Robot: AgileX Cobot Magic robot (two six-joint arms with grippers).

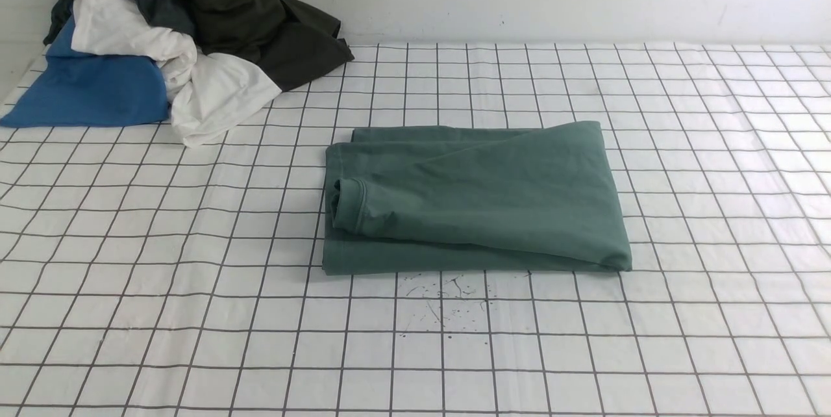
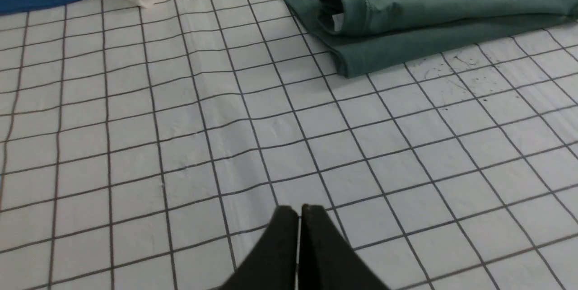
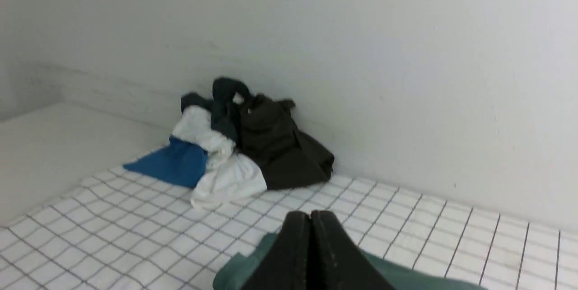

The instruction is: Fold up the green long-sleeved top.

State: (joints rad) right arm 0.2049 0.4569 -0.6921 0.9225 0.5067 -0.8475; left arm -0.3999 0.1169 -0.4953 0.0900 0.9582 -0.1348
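Front view: the green long-sleeved top (image 1: 477,199) lies folded mid-table on the grid cloth (image 1: 195,313), a collar on its left edge; no arms show. Left wrist view: the left gripper (image 2: 298,211), fingers together and empty, hovers over cloth; a white tag, unreadable, peeks from the collar. Right wrist view: the right gripper (image 3: 310,217), fingers together, hangs above the top, facing the clothes pile (image 3: 239,145).

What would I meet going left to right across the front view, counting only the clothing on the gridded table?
blue garment → white garment → dark olive-black garment → folded green long-sleeved top, lying apart from the pile. The dark teal garment sits on top of the pile, so I leave it out of the order.
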